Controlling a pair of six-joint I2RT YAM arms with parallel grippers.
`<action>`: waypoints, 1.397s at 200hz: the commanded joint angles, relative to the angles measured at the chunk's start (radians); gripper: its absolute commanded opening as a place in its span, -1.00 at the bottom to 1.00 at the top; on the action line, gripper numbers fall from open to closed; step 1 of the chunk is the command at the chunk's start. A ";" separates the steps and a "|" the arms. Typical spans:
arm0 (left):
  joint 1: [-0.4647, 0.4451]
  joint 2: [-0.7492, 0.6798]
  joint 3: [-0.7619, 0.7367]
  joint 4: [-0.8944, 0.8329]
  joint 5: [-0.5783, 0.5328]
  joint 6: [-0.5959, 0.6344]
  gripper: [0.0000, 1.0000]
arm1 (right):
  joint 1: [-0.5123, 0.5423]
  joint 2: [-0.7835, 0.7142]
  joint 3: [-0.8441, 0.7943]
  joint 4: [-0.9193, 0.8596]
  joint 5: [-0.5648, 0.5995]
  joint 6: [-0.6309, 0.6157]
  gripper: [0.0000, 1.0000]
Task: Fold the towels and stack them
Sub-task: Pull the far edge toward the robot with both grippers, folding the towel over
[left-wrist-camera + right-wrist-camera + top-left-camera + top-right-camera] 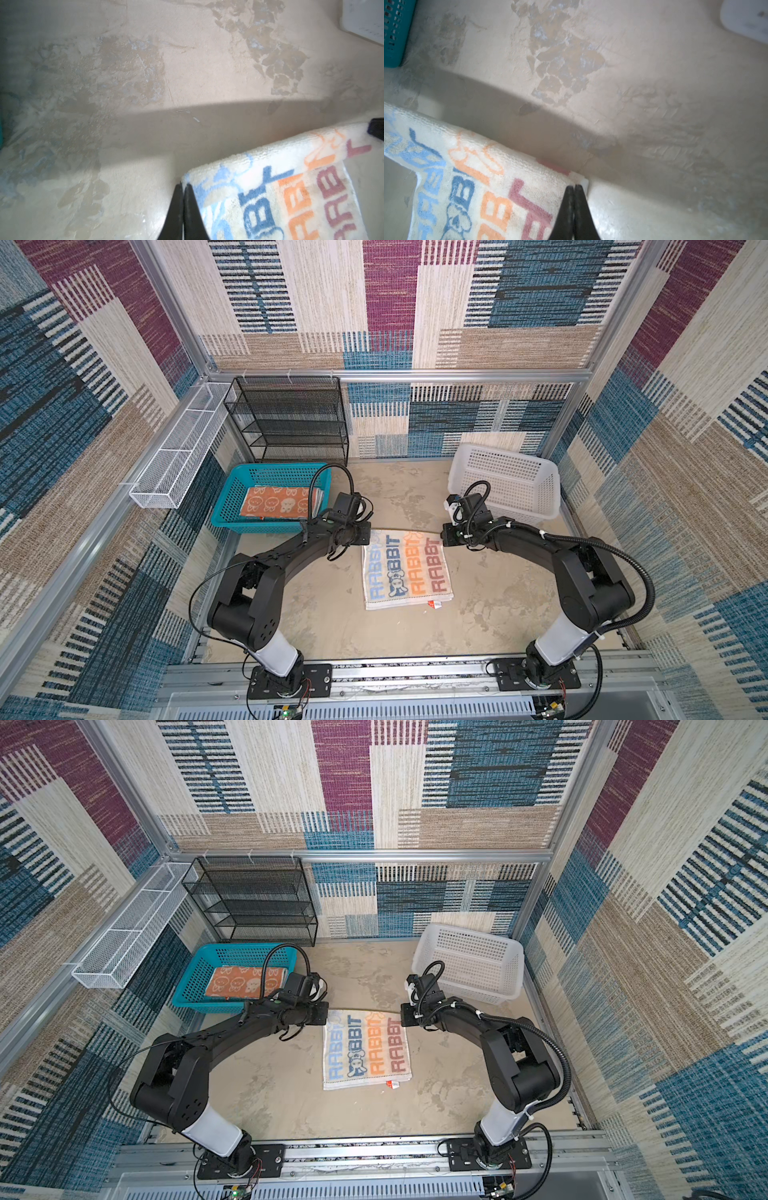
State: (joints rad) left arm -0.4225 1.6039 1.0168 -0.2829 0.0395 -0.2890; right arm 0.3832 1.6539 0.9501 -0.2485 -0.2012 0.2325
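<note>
The left gripper (183, 186) is clamped shut on one far corner of the RABBIT towel (406, 568), and the right gripper (574, 187) on the other far corner. The left arm (286, 556) and right arm (528, 539) are bent at the elbow, with forearms angled inward to that towel. It lies doubled on the table (332, 614), its far edge raised. Beside it, the orange towel (276, 502) sits in the teal basket (232, 497).

Whitish towel (407, 568): pale-blue, navy, orange, maroon RABBIT lettering. Orange towel (276, 502): white rabbit faces. Teal basket (230, 502). White basket (507, 472).
</note>
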 commanded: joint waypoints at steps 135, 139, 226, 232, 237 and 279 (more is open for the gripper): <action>-0.068 -0.150 -0.059 -0.073 -0.011 -0.046 -1.00 | 0.065 -0.219 -0.126 -0.004 -0.033 0.083 -1.00; -0.068 -0.144 -0.047 -0.073 -0.012 -0.042 -1.00 | 0.062 -0.216 -0.117 -0.007 -0.029 0.080 -1.00; -0.073 -0.104 -0.103 0.131 -0.033 0.100 -1.00 | -0.005 -0.183 -0.013 -0.036 -0.055 0.043 -1.00; -0.074 -0.116 -0.114 0.145 -0.032 0.106 -1.00 | -0.005 -0.190 -0.024 -0.032 -0.061 0.045 -1.00; -0.075 -0.126 -0.129 0.158 -0.029 0.109 -1.00 | -0.005 -0.195 -0.035 -0.030 -0.068 0.048 -1.00; -0.133 -0.170 -0.178 0.199 -0.018 0.136 -0.98 | -0.004 -0.252 -0.160 0.010 -0.097 0.083 -1.00</action>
State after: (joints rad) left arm -0.5140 1.4464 0.8471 -0.1410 0.0277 -0.2134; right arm 0.3790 1.4292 0.8307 -0.2718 -0.2806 0.2890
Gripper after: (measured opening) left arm 0.049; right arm 0.054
